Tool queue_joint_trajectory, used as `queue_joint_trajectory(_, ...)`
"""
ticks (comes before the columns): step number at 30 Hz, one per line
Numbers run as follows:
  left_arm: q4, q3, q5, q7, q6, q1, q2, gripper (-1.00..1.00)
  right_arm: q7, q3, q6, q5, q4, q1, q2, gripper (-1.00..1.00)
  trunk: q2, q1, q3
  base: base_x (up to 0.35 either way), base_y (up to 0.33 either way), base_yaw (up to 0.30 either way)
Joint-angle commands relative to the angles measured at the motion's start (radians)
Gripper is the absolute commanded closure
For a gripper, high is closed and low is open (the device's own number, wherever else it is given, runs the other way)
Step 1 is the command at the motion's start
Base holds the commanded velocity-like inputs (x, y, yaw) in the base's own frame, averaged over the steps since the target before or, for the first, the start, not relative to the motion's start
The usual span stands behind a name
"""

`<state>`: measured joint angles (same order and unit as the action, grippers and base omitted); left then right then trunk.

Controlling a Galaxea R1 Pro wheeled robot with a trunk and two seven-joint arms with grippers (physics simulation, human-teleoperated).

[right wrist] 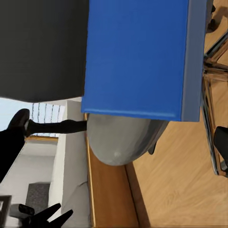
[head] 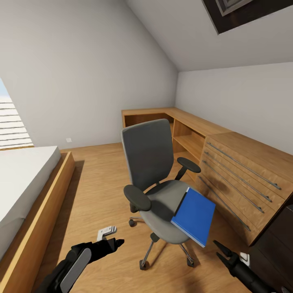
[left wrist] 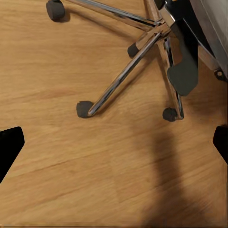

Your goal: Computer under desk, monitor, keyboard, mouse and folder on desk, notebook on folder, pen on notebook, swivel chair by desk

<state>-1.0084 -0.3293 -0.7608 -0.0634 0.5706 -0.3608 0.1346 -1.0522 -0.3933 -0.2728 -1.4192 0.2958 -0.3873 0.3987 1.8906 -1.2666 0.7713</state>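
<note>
A grey swivel chair (head: 152, 171) stands in the middle of the wooden floor. A blue folder (head: 195, 215) lies on its seat, overhanging the front right edge. My left gripper (head: 116, 243) hovers low beside the chair's left front, open, above the chrome legs and casters (left wrist: 123, 71). The left wrist view has its fingertips (left wrist: 10, 145) wide apart over bare floor. My right gripper (head: 219, 251) is open just below and right of the folder. In the right wrist view the blue folder (right wrist: 137, 52) and the grey seat (right wrist: 121, 137) are close ahead, between spread fingertips (right wrist: 14, 135).
A wooden corner unit with open shelves (head: 183, 122) runs along the back and right walls and joins a chest of drawers (head: 244, 171). A dark cabinet (head: 280, 240) stands at the near right. A bed (head: 24, 183) in a wooden frame lines the left side.
</note>
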Motion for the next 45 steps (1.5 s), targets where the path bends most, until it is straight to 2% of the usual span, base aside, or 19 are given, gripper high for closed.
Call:
queue_joint_trajectory(1,-0.002,-0.003,-0.011,-0.004,0.007,0.000,0.002,-1.00,-0.010,-0.005,-0.017,-0.010,-0.001,-0.001,0.003,-1.00,0.000,0.000,0.001,0.000,0.000,0.000)
queue_joint_trajectory(8,-0.002,-0.002,-0.026,0.005,0.023,-0.001,0.010,-1.00,-0.037,-0.005,-0.041,-0.011,-0.003,-0.001,0.016,-1.00,0.042,-0.023,0.020,0.000,0.000,0.000)
queue_joint_trajectory(21,-0.002,0.009,-0.028,0.007,0.026,0.000,0.013,-1.00,-0.041,-0.004,-0.045,-0.013,-0.019,-0.001,0.040,-1.00,0.133,-0.073,0.060,0.000,0.000,0.000)
queue_joint_trajectory(38,-0.006,0.015,-0.028,0.007,0.026,-0.001,0.013,-1.00,-0.011,0.016,-0.039,-0.014,-0.014,-0.005,0.048,-1.00,0.252,-0.138,0.114,0.000,0.000,0.000)
queue_joint_trajectory(45,-0.007,0.018,-0.028,0.007,0.028,0.000,0.014,-1.00,0.009,0.019,-0.037,-0.014,0.047,-0.026,0.049,-1.00,0.252,-0.138,0.114,0.000,0.000,0.000)
